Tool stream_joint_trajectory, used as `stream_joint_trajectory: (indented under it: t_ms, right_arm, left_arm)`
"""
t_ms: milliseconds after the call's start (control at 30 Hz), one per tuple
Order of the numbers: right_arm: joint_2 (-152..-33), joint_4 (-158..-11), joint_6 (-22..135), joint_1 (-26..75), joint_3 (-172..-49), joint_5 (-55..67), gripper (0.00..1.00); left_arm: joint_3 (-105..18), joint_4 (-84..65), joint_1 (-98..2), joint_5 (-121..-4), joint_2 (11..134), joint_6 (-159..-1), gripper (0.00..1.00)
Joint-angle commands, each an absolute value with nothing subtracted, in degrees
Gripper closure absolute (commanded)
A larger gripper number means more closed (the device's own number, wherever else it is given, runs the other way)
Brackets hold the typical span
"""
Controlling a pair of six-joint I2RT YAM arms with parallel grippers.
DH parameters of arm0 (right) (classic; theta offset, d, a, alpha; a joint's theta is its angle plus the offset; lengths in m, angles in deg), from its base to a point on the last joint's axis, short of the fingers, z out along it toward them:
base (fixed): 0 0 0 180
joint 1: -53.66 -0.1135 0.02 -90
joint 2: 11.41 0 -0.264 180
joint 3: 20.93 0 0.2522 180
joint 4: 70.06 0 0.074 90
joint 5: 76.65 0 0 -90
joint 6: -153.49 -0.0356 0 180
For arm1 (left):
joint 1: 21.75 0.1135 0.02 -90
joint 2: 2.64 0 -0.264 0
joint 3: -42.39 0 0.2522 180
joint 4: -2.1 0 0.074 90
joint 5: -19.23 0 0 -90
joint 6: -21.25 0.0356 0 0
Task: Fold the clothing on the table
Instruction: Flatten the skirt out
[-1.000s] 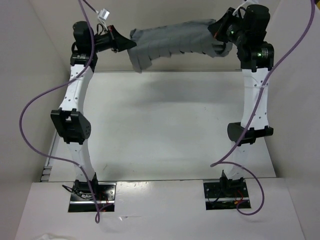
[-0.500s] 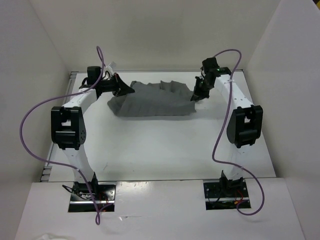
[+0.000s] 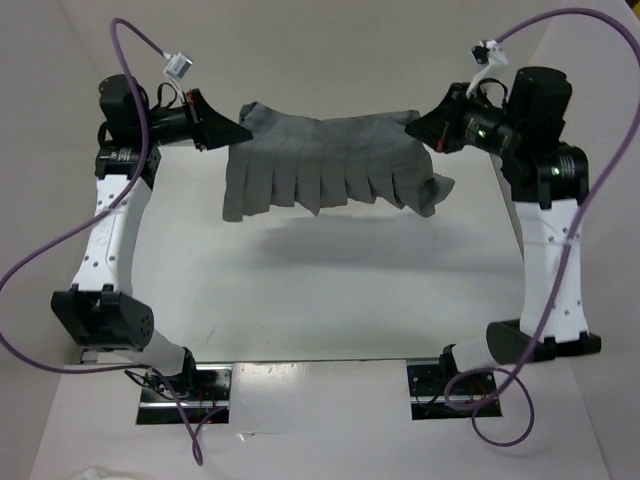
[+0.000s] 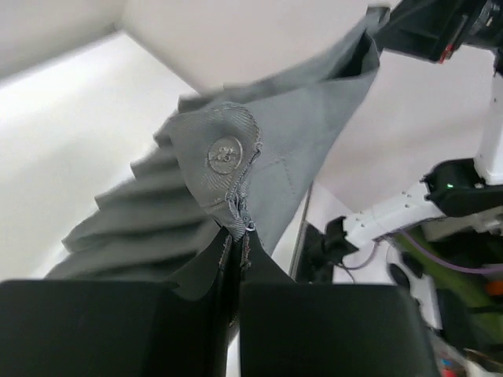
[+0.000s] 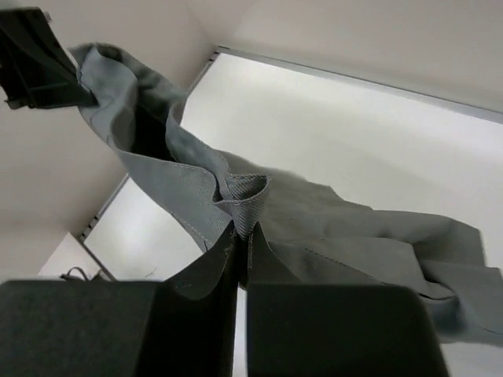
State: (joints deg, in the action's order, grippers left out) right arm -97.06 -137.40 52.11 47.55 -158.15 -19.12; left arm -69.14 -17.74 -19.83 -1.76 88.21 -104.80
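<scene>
Clothing (image 3: 325,165), a grey skirt with pleats, hangs in the air over the far part of the white table (image 3: 330,290), with its hem pointing down. The left gripper (image 3: 243,129) is pinched tight on its top left corner, next to a round button (image 4: 225,155). The right gripper (image 3: 412,128) is pinched tight on its top right corner.

Wht walls (image 3: 350,50) on 3 sides
</scene>
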Motion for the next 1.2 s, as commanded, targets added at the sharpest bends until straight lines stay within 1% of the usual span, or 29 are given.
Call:
stream_joint_trajectory:
  t_ms: [0, 33, 67, 100, 133, 167, 200, 300, 333, 367, 400, 433, 467, 500, 533, 600, 633, 700, 767, 867, 900, 933, 967, 1000, 1033, 1067, 1100, 1133, 1167]
  right_arm:
    - [-89.6, -130.8, 50.5, 47.6, -152.7, -16.9, 1.00]
    - [-89.6, -130.8, 48.7, 48.2, -152.6, -11.2, 1.00]
    - [-92.4, -132.4, 47.1, 49.6, -153.3, -2.5, 1.00]
    - [-94.4, -136.5, 43.4, 52.7, -154.0, 1.6, 1.00]
    - [-96.7, -139.7, 43.4, 53.4, -157.9, 3.7, 1.00]
    - [-99.0, -142.9, 45.4, 53.4, -160.5, 2.3, 1.00]
    - [-100.7, -143.8, 49.0, 52.9, -160.7, -7.6, 1.00]
    - [-94.1, -138.2, 53.5, 50.8, -154.8, -27.3, 1.00]
    - [-92.2, -134.0, 53.6, 49.7, -153.4, -26.6, 1.00]
    - [-90.7, -131.9, 51.6, 49.7, -152.0, -23.5, 1.00]
    - [-89.8, -130.9, 50.1, 49.7, -151.0, -13.7, 1.00]
    - [-91.1, -131.9, 47.7, 52.0, -151.0, -8.6, 1.00]
    - [-92.7, -132.8, 46.4, 52.8, -151.6, -3.6, 1.00]
    - [-94.7, -133.7, 45.7, 53.3, -153.5, 0.9, 1.00]
    - [-99.2, -135.3, 44.6, 53.3, -154.9, 10.0, 1.00]
    - [-103.1, -136.0, 42.3, 53.3, -161.4, 14.8, 1.00]
    - [-105.7, -136.5, 41.5, 53.3, -163.3, 17.7, 1.00]
    - [-105.7, -134.5, 41.0, 53.3, -165.7, 17.7, 1.00]
    - [-104.1, -132.1, 41.0, 53.3, -163.8, 15.3, 1.00]
    - [-101.4, -132.1, 41.0, 52.7, -156.3, 12.3, 1.00]
    - [-100.9, -134.6, 42.8, 50.2, -150.2, 8.6, 1.00]
    - [-100.9, -136.8, 44.6, 48.1, -147.8, 3.9, 1.00]
    - [-99.8, -138.2, 46.8, 45.3, -145.5, -7.1, 1.00]
    - [-96.4, -138.2, 49.4, 41.7, -140.8, -11.0, 1.00]
    - [-94.2, -137.1, 52.3, 33.9, -139.1, -12.7, 1.00]
    - [-92.1, -136.4, 53.5, 31.3, -138.3, -14.0, 1.00]
    - [-88.7, -136.4, 55.0, 30.1, -139.0, -20.3, 1.00]
    - [-86.9, -133.2, 56.5, 31.3, -139.0, -22.9, 1.00]
    - [-85.4, -131.4, 55.8, 33.2, -140.5, -23.0, 1.00]
  left_arm:
    - [-71.7, -25.0, -18.7, -6.7, 83.8, -97.6, 1.00]
    - [-71.7, -27.6, -18.7, -12.9, 83.8, -97.6, 1.00]
    - [-73.2, -32.7, -18.1, -17.3, 87.6, -98.1, 1.00]
    - [-75.1, -32.7, -17.4, -12.3, 89.6, -97.5, 1.00]
    - [-74.6, -30.8, -17.4, -4.8, 91.1, -98.1, 1.00]
    - [-73.2, -21.4, -18.0, 1.8, 92.2, -104.4, 1.00]
    - [-72.0, -18.7, -19.4, 5.7, 92.2, -105.5, 1.00]
    - [-73.4, -23.2, -20.7, 7.5, 88.4, -97.7, 1.00]
    - [-73.4, -22.3, -20.7, 4.1, 86.3, -99.1, 1.00]
    - [-73.9, -23.9, -19.6, -0.7, 86.3, -99.9, 1.00]
    - [-75.2, -27.1, -18.9, -13.5, 86.3, -99.3, 1.00]
    - [-76.8, -34.3, -18.2, -20.1, 89.4, -98.8, 1.00]
    - [-80.7, -36.8, -17.6, -24.1, 91.6, -98.0, 1.00]
    - [-82.1, -37.9, -17.6, -25.9, 93.8, -97.3, 1.00]
    - [-83.5, -38.5, -17.6, -28.7, 97.7, -97.8, 1.00]
    - [-86.4, -38.6, -17.0, -28.8, 101.2, -98.4, 1.00]
    - [-91.5, -39.7, -17.0, -28.8, 104.3, -98.9, 1.00]
    - [-96.2, -40.2, -17.0, -25.6, 105.3, -98.9, 1.00]
    - [-97.5, -39.6, -18.2, -24.7, 103.6, -97.9, 1.00]
    - [-89.4, -39.6, -20.4, -28.5, 98.2, -94.4, 1.00]
    - [-81.2, -39.6, -21.6, -24.8, 97.0, -93.4, 1.00]
    - [-76.7, -36.1, -22.2, -18.6, 94.1, -93.4, 1.00]
    - [-71.8, -31.7, -22.8, -11.3, 91.9, -95.2, 1.00]
    - [-67.0, -25.6, -23.5, -1.4, 89.1, -98.2, 1.00]
    - [-61.9, -19.3, -24.1, -1.9, 83.2, -99.8, 1.00]
    - [-62.7, -21.7, -24.7, -4.6, 81.1, -97.9, 1.00]
    - [-64.3, -24.7, -24.7, -10.9, 79.8, -92.4, 1.00]
    - [-66.4, -29.5, -24.7, -12.7, 79.8, -90.6, 1.00]
    - [-68.8, -30.4, -24.2, -13.5, 79.8, -89.6, 1.00]
